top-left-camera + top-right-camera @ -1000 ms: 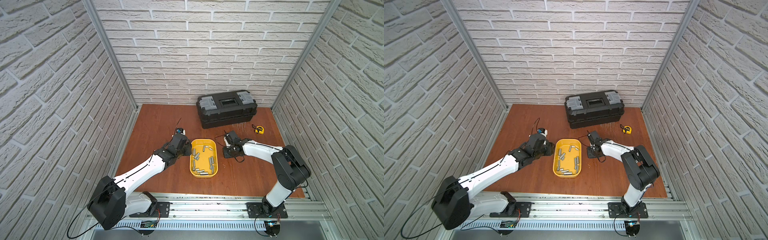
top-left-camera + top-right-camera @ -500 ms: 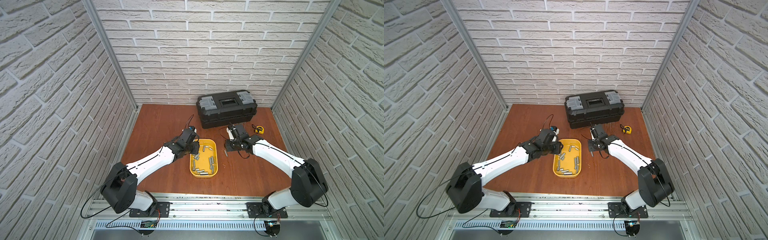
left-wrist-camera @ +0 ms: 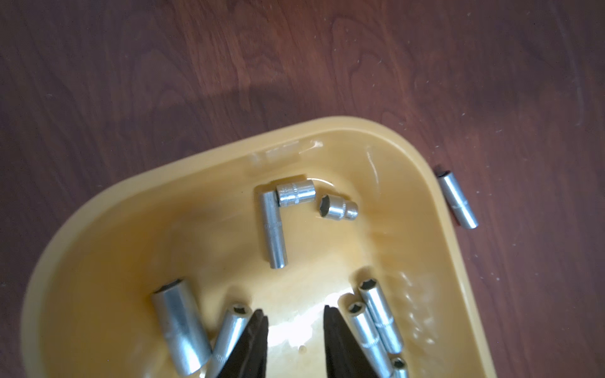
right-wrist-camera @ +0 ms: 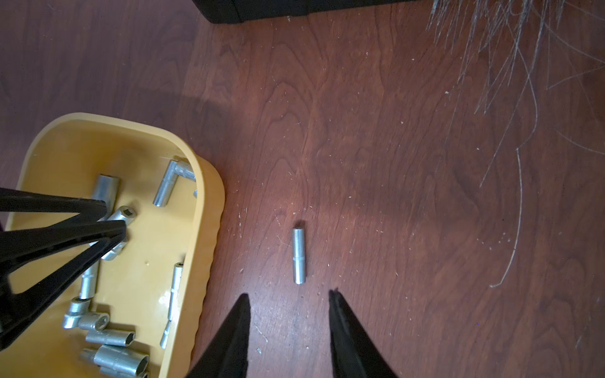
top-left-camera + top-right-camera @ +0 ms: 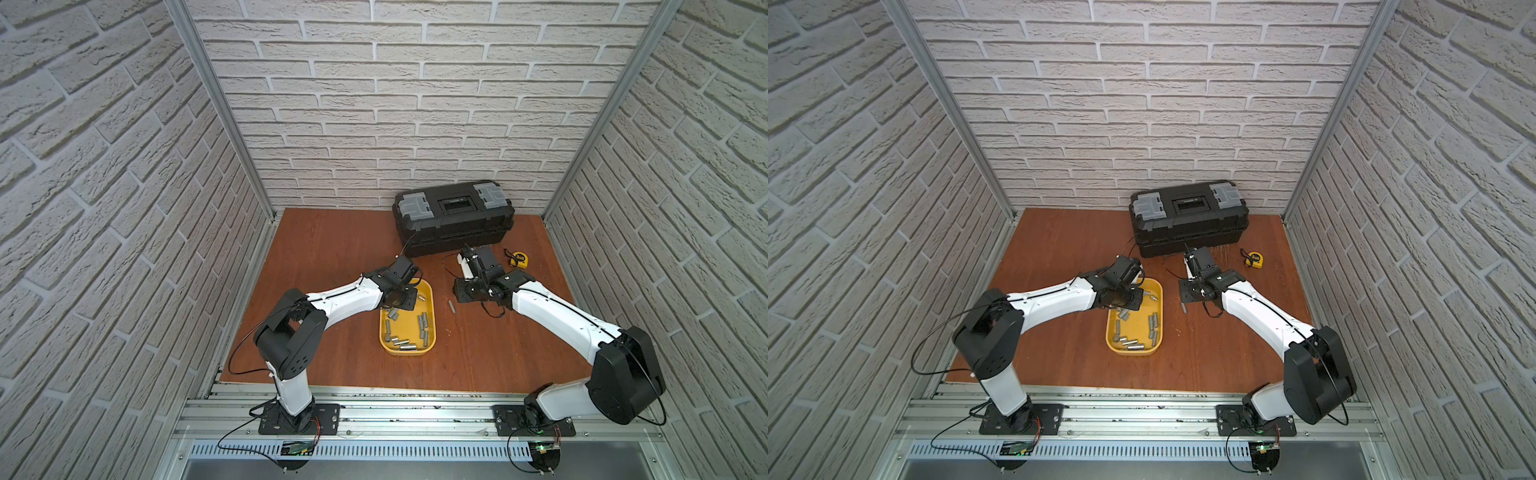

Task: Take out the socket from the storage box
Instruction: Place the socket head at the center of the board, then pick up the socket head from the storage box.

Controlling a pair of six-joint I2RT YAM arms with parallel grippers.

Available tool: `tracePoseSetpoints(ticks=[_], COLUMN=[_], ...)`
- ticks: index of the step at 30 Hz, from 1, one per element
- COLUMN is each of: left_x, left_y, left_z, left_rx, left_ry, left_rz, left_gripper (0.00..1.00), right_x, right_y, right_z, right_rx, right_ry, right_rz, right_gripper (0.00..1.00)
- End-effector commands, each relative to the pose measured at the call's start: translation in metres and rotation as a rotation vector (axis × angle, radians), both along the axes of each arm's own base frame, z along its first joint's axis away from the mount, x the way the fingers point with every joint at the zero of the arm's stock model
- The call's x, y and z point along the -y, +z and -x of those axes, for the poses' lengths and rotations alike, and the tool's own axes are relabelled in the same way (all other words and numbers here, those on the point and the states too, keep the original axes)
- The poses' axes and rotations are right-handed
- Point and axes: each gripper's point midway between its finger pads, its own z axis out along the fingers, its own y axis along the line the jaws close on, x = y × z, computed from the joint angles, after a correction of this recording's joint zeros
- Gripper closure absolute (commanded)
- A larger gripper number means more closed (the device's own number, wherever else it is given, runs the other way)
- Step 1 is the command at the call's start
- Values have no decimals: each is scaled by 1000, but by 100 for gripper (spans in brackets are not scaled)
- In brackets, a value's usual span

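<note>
You are picking: your left gripper point(image 3: 294, 311) is hovering above the yellow storage box point(image 3: 196, 157), jaws narrowly parted and empty over loose sockets point(image 3: 275, 229). Your right gripper point(image 4: 288, 294) is hovering, parted and empty, near a slim socket point(image 4: 299, 255) lying on the table point(image 4: 393, 163). Next, I judge, you are needing to straddle one socket squarely before closing.
</note>
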Motion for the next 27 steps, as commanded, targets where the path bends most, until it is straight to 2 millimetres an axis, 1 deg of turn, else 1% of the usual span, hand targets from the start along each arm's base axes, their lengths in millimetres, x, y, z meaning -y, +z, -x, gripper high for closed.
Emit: tracePoseSetpoints(ticks=[1,4,8,13,18,22,27], left_x=[4,5,8,3,8,11,8], left_y=[-4,-10,-13,-22,-33,-42,-50], left_z=[-5,-11,-16,-21,-26,-28,-28], left_rx=[18,18,20,22,15,0,-15], left_ry=[11,26,27,37,23,13,16], left_rz=[-44,-64,-83,-135,-157,-180,-193], left_gripper=[70,70,70,70,70,72,78], right_x=[7,8,10,12,12,12,13], right_y=[8,7,6,4,2,3,3], right_z=[2,4,5,7,6,6,6], right_rx=[30,27,27,22,20,22,20], right_ry=[-11,-15,-20,-22,-25,-24,-22], right_rz=[1,-2,2,0,-4,-8,-4], right_gripper=[59,59,59,59,60,60,60])
